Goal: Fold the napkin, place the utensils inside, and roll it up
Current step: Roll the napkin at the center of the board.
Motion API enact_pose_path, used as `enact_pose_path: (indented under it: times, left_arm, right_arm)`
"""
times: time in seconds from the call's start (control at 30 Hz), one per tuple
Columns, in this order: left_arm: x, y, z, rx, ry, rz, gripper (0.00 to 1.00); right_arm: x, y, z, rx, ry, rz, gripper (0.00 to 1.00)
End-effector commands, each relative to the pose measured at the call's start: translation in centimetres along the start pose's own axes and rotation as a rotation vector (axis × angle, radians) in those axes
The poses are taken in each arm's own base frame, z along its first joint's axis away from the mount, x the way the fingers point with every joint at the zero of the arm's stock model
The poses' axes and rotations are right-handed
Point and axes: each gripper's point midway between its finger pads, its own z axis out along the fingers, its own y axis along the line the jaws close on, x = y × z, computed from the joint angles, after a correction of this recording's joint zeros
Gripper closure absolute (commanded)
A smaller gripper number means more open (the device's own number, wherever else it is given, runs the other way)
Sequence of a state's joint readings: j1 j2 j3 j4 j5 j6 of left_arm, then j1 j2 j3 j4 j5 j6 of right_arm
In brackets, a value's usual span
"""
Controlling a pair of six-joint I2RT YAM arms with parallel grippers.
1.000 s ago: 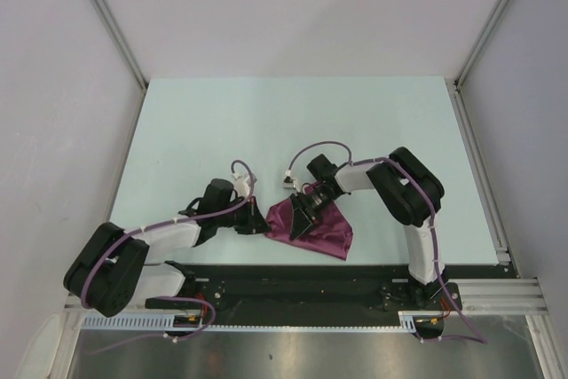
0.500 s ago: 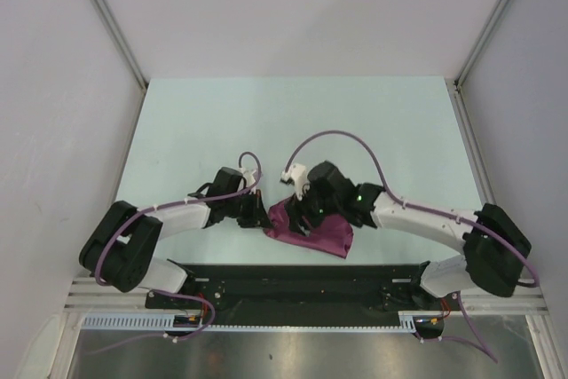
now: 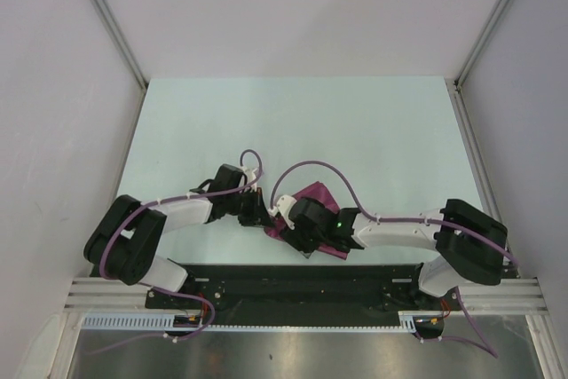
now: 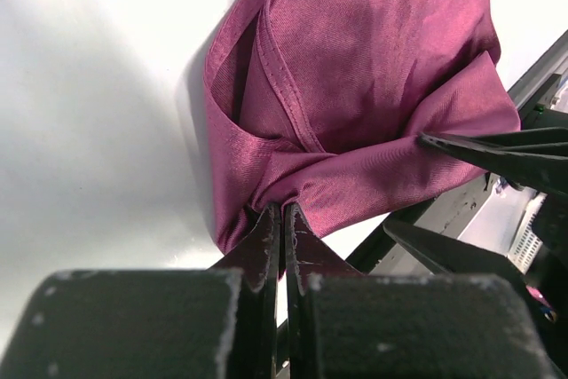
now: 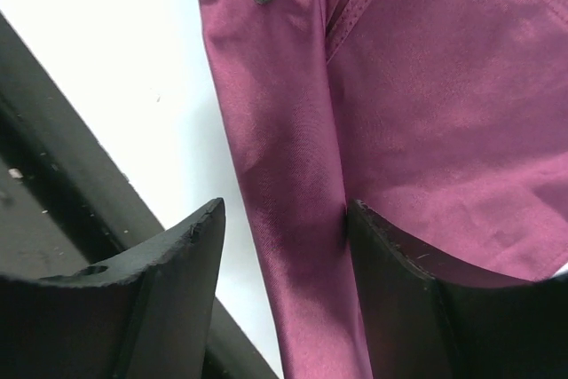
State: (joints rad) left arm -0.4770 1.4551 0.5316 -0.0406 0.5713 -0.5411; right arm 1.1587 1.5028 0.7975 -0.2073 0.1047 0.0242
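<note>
The napkin [image 4: 355, 68] is seen bunched on the surface [image 3: 266, 122] just beyond the base rail [image 3: 355, 274], one fold pinched by the left gripper [image 4: 282, 219], another straddled by the spread right gripper [image 5: 284, 210]. Even tension is advised so creases are smoothed; no utensil is visible.

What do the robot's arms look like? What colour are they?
The left arm and right arm have white tubes joined by chunky black joints. Looping along them are purple cables. The right one shows a tiny green light. Their fingers are black, pointed and scuffed.
</note>
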Motion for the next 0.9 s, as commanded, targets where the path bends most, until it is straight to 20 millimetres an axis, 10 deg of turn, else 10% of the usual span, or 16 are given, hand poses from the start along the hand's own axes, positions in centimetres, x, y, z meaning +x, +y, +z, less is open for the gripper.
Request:
enact_pose_path:
  times: [0.0,0.3,0.57,0.87]
  left_arm:
    - [-0.9,0.0,-0.1,-0.006,-0.012,0.02,1.0]
    - [-2.0,-0.5,-0.4,0.014,-0.038,0.04,0.98]
    - [-5.7,-0.9,-2.2,0.004,-0.166,0.059,0.5]
    - [-7.7,-1.4,-5.3,0.01,-0.327,0.14,0.44]
  right_arm:
    - [-0.9,-0.1,0.6,0.017,-0.026,-0.016,0.39]
    - [2.3,0.4,2.8,-0.082,0.128,0.052,0.58]
    - [2.6,3.1,2.3,-0.394,0.169,0.179,0.74]
    - [1.9,3.4,1.3,-0.698,0.152,0.376,0.8]
